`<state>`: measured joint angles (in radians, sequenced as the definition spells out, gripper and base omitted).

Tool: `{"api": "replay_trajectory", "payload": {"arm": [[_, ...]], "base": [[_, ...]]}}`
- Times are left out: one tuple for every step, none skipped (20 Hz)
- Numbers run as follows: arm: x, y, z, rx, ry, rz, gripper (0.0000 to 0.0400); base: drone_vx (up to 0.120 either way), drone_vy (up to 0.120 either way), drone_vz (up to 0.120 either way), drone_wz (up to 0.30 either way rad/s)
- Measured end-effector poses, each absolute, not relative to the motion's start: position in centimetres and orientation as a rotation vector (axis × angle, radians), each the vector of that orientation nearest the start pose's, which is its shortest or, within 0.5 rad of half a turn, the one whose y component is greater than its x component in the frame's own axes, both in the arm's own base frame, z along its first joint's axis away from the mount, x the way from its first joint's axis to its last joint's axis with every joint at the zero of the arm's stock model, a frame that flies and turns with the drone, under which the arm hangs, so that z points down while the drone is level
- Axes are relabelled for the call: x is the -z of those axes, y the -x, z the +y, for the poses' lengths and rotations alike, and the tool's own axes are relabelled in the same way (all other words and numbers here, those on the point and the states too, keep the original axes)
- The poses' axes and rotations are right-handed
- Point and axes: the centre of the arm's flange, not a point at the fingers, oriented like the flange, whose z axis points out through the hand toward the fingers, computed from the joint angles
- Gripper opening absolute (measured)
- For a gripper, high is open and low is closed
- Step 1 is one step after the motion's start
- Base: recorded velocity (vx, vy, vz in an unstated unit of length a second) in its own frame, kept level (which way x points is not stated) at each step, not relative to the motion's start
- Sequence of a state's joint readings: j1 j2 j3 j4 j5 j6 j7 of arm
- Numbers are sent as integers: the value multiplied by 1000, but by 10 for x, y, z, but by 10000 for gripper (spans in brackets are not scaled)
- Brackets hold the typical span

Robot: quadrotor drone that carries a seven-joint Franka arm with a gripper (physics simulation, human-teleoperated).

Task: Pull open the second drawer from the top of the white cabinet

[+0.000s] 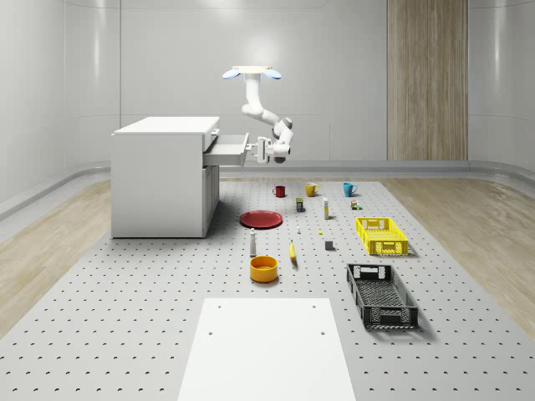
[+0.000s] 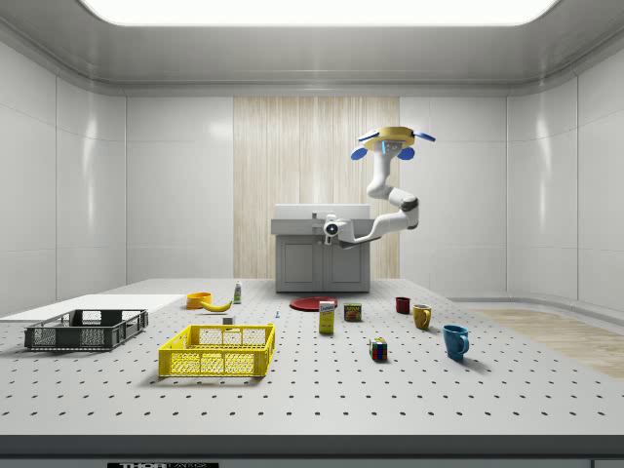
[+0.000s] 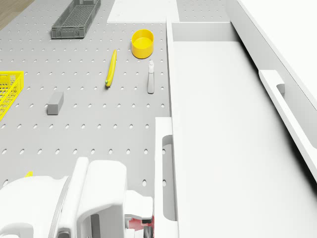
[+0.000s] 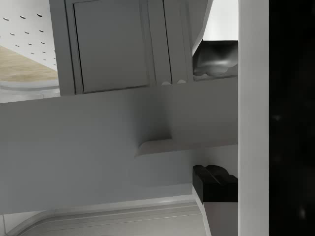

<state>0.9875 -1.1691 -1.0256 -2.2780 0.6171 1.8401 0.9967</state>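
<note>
Pulled-out drawer (image 1: pixel 227 150) juts from the white cabinet (image 1: pixel 159 180) and blocks the way ahead of my pincer (image 1: pixel 261 150) at its front, while open air lies behind my arm, and red plate (image 1: pixel 262 219), mugs and crates sit well below on the table (image 1: pixel 125 326).

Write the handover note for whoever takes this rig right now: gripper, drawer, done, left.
Gripper: at the front handle of the pulled-out white drawer, fingers either side of the handle in the wrist view.
Drone: hovers in the air beside the white cabinet, over the perforated floor in front of it.
Done: that drawer stands well out of the cabinet front; the top drawer above it is shut.
Left: judge whether it is open enough; if so, release and back off.
</note>
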Motion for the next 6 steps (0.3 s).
{"api": "replay_trajectory", "payload": {"arm": [[-594, -376, -121, -675, 1472, 677, 282], [-592, -377, -121, -665, 1474, 667, 286], [-590, -378, -120, -656, 1476, 658, 289], [-588, -378, -120, -649, 1477, 651, 292], [-587, -379, -120, -643, 1478, 644, 294], [-586, -379, -120, -640, 1479, 641, 295]], "base": [[0, 120, 0, 0], [0, 120, 0, 0], [0, 80, 0, 0], [0, 0, 0, 0], [0, 0, 0, 0], [0, 0, 0, 0]]}}
